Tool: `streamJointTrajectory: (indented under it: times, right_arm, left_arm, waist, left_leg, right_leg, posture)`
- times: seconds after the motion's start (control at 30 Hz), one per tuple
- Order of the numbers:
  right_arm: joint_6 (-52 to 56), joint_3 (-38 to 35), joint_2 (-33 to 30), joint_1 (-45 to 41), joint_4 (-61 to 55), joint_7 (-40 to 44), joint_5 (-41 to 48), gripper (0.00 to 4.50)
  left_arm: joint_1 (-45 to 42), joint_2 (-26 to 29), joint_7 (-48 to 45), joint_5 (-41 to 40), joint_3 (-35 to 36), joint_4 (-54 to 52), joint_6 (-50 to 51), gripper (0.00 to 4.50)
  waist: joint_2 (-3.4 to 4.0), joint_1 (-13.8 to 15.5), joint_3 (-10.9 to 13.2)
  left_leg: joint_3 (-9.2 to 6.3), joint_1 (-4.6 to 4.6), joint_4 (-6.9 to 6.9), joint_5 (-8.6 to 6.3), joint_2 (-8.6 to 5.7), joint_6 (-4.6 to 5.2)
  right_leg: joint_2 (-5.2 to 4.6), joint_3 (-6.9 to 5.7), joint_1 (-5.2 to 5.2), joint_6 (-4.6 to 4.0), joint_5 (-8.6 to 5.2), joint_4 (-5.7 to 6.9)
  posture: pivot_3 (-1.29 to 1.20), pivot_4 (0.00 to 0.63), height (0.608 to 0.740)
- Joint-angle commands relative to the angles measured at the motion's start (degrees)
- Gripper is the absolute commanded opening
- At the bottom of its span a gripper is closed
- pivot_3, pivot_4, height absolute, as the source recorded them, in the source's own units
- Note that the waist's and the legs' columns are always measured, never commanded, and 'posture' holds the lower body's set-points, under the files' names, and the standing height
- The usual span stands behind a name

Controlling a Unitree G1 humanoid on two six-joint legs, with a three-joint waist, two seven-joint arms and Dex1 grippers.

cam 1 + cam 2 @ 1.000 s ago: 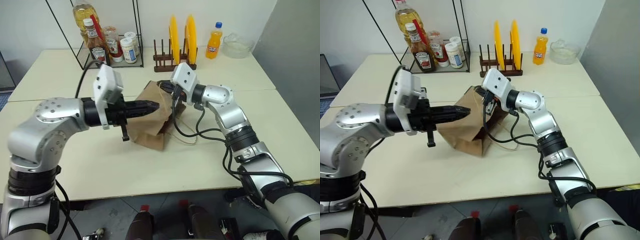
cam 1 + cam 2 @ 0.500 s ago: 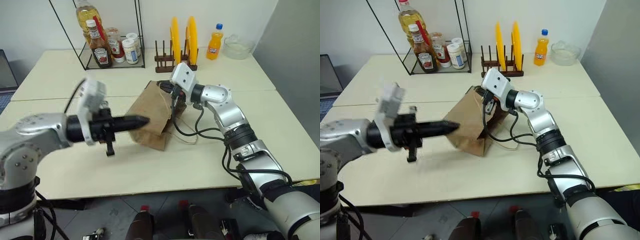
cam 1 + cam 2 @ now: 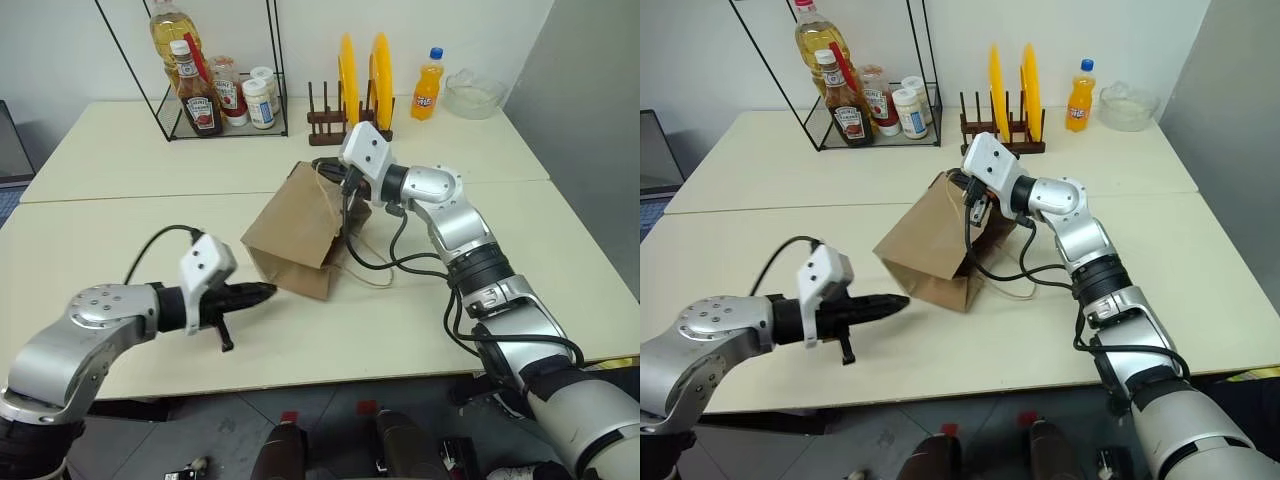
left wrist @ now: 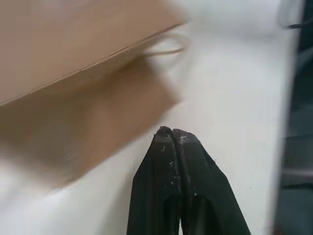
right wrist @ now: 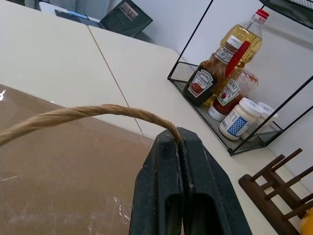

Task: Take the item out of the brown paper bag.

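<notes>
The brown paper bag (image 3: 295,225) stands tilted in the middle of the table, its mouth side lifted toward my right arm. My right gripper (image 5: 178,137) is shut on one beige cord handle (image 5: 88,113) at the bag's top edge. A second cord handle (image 3: 372,276) lies slack on the table beside the bag. My left gripper (image 3: 268,290) is shut and empty, low over the table just left of the bag, pointing at its lower corner. In the left wrist view the bag (image 4: 73,49) lies beyond those fingertips (image 4: 166,134). The item is hidden.
A wire rack (image 3: 215,90) with oil and sauce bottles stands at the back left. Behind the bag is a wooden rack with yellow plates (image 3: 362,75). An orange soda bottle (image 3: 429,82) and a glass bowl (image 3: 475,92) sit at the back right.
My left arm has dropped from beside the bag's upper part down and leftward to about a hand's width above the table. The right gripper keeps its hold on the handle.
</notes>
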Motion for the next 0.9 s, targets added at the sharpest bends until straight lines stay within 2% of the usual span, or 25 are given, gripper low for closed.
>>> streamJointTrajectory:
  times: [0.03,0.2,0.3,0.6,0.9]
  right_arm:
    - [-0.7,-1.1,-0.3,-0.7,-2.4,0.0,0.4,0.0]
    - [-0.5,-1.0,-0.4,-0.6,-2.7,0.1,0.5,0.0]
    - [-0.3,-0.8,-0.4,-0.3,-3.3,0.3,0.4,0.0]
    - [0.3,-0.6,-0.8,0.3,-4.8,0.6,0.3,0.0]
    - [3.3,-0.4,-1.9,2.7,-10.9,2.7,1.3,0.0]
  left_arm:
    - [-1.6,-1.5,1.3,2.8,1.4,3.0,-4.1,0.03]
    - [-6.7,-8.3,5.7,7.8,-2.6,8.6,-8.3,0.03]
    - [-8.9,-10.5,7.7,11.2,-3.1,12.4,-11.2,0.03]
    - [-14.8,-10.6,11.2,18.2,-2.5,23.2,-16.3,0.03]
    - [-15.4,-11.2,10.6,18.9,-2.9,24.2,-17.3,0.03]
  waist:
    - [0.0,0.0,0.0]
    - [-0.01,0.3,0.0]
    - [-0.01,0.3,0.0]
    - [-0.01,0.5,0.0]
    - [-0.02,0.5,0.0]
  left_leg:
    - [0.0,-0.01,0.0,0.0,0.01,0.0]
    - [-0.02,-0.04,0.06,0.0,0.01,0.01]
    - [-0.01,-0.03,0.07,0.0,0.0,0.0]
    - [-0.06,0.01,0.11,0.0,-0.01,0.01]
    - [-0.05,-0.03,0.1,0.0,0.02,0.0]
  right_leg:
    - [-0.02,0.0,0.0,0.0,0.0,-0.01]
    - [-0.05,-0.03,0.01,0.02,0.01,0.01]
    - [-0.05,-0.03,0.01,0.02,0.02,0.04]
    - [-0.06,-0.06,-0.01,0.01,0.01,0.24]
    - [-0.11,-0.05,-0.04,0.01,0.01,0.22]
  posture:
    - [0.0,0.15,0.74]
    - [0.0,0.15,0.74]
    - [0.0,0.15,0.74]
    - [0.0,0.15,0.74]
    - [0.0,0.15,0.74]
